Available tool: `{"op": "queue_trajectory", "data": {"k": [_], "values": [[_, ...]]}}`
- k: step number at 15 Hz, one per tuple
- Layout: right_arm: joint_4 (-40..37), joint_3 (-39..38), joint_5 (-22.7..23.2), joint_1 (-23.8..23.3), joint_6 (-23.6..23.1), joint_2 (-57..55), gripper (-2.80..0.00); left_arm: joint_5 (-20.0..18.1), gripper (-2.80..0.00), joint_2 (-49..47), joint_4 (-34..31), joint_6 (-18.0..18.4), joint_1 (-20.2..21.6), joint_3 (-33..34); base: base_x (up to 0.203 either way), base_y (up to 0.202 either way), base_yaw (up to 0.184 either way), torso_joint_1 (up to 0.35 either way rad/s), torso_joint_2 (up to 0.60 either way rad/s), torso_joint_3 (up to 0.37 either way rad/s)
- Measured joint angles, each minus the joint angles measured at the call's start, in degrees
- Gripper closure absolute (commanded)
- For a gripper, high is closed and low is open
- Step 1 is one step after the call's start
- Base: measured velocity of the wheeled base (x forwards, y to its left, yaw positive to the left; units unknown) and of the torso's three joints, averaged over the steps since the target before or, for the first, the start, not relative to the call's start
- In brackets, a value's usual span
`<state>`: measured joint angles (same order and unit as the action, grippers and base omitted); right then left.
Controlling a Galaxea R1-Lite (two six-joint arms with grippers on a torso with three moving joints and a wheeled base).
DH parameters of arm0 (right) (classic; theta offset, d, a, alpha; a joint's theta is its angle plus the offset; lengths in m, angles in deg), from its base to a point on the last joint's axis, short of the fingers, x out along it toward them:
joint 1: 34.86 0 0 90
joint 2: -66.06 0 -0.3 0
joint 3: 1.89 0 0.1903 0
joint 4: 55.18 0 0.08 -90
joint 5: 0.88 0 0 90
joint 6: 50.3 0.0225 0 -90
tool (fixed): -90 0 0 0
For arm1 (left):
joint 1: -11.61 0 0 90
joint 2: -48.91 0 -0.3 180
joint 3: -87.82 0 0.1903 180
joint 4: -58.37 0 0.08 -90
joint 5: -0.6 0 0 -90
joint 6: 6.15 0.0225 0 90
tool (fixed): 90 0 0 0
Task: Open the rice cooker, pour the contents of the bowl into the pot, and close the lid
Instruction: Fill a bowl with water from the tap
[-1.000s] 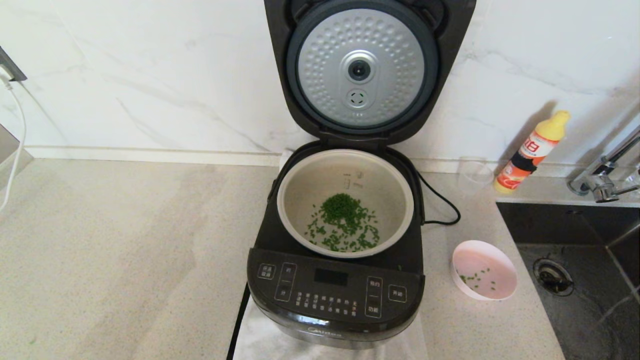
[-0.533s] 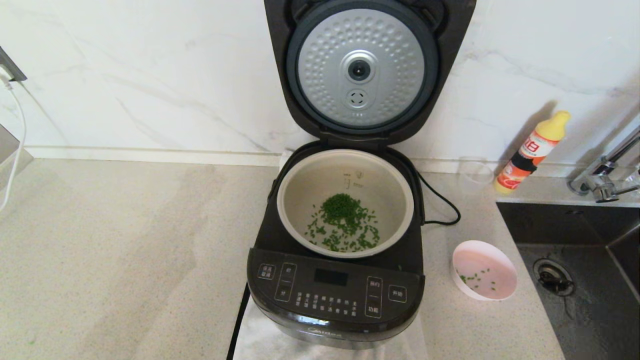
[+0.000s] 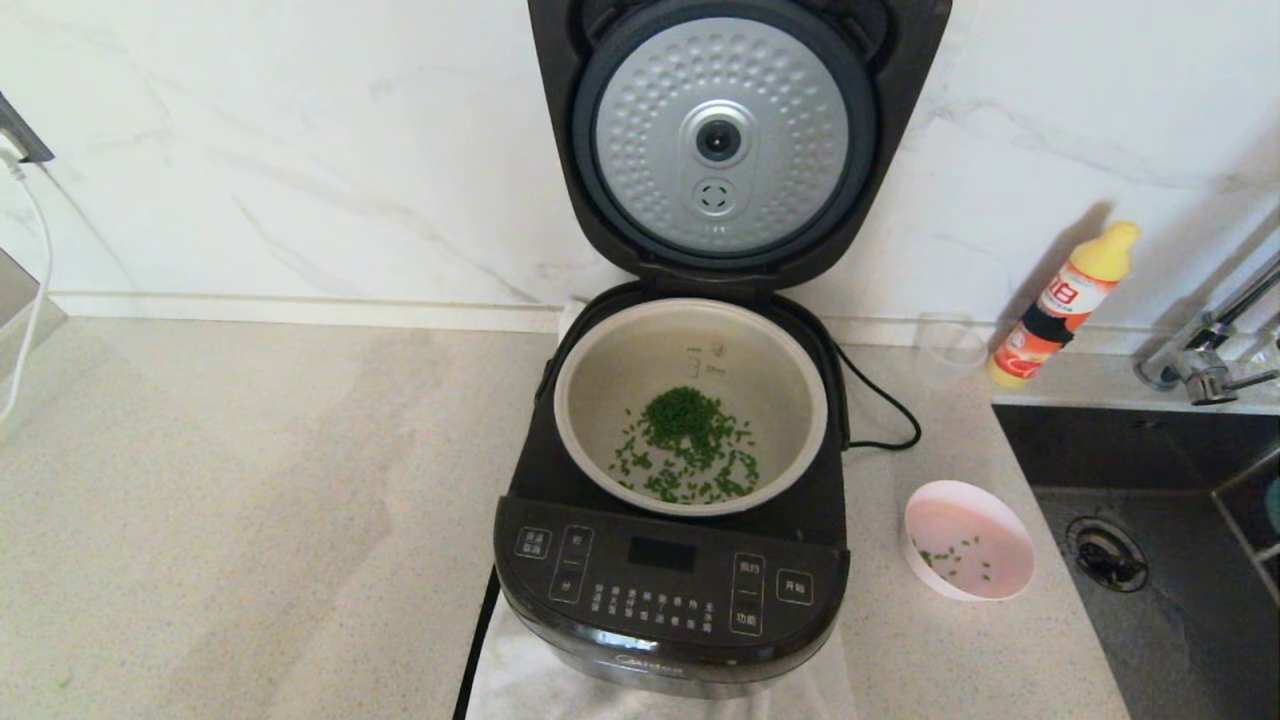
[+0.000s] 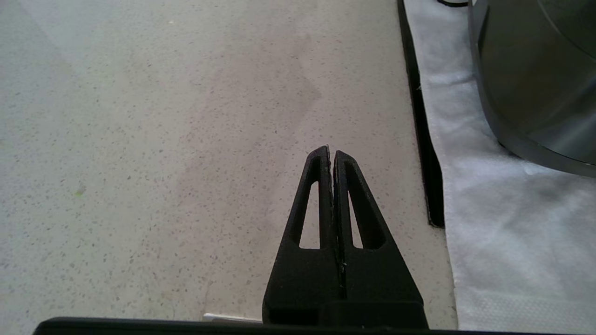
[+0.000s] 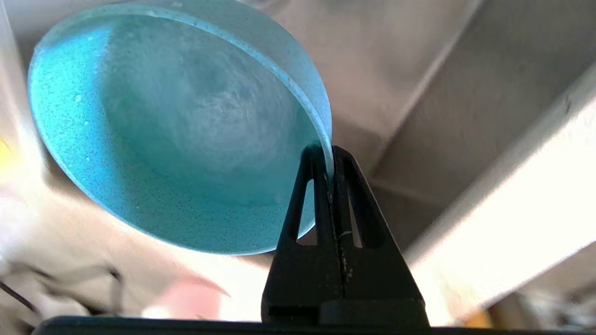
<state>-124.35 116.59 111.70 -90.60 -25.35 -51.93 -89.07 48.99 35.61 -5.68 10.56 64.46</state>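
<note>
The black rice cooker (image 3: 672, 590) stands mid-counter with its lid (image 3: 720, 135) swung up, silver underside facing me. Green pieces lie in the pale pot (image 3: 690, 405). My right gripper (image 5: 329, 156) is shut on the rim of a blue bowl (image 5: 177, 130), off to the right by the sink; only a blue sliver of that bowl (image 3: 1275, 505) shows in the head view. A pink bowl (image 3: 968, 540) with a few green bits sits on the counter right of the cooker. My left gripper (image 4: 330, 151) is shut and empty above the bare counter, left of the rice cooker (image 4: 535, 70).
A sink (image 3: 1150, 580) with a tap (image 3: 1205, 360) lies at the right. An orange-and-yellow bottle (image 3: 1062, 305) and a clear cup (image 3: 950, 350) stand by the wall. The cooker rests on a white cloth (image 4: 503, 209); its cord (image 3: 880, 410) loops behind.
A blue sliver of the held bowl has come into the head view's right edge over the sink. The cooker, pot and pink bowl have not moved.
</note>
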Motion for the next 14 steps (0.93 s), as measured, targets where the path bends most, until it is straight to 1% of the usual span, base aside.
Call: {"op": "queue_trajectory", "data": {"k": [3, 6, 10, 14], "values": [[-0.46, -6.68, -1.21, 3.92, -6.7, 6.27, 0.0, -0.02, 0.0, 0.0, 0.0, -0.05, 0.0, 0.0, 0.0, 0.0, 0.0, 0.0, 0.0, 0.0], [-3.83, -10.91, -2.88, 9.81, -10.83, 13.86, 0.0, 0.0, 0.0, 0.0, 0.0, -0.02, 0.0, 0.0, 0.0, 0.0, 0.0, 0.0, 0.0, 0.0], [-12.61, -10.52, -3.32, 19.47, -11.83, 23.31, 0.0, -0.02, 0.0, 0.0, 0.0, -0.02, 0.0, 0.0, 0.0, 0.0, 0.0, 0.0, 0.0, 0.0], [-21.63, -6.29, -3.46, 31.46, -11.66, 29.55, 0.0, -0.02, 0.0, 0.0, 0.0, 0.02, 0.0, 0.0, 0.0, 0.0, 0.0, 0.0, 0.0, 0.0]]}}
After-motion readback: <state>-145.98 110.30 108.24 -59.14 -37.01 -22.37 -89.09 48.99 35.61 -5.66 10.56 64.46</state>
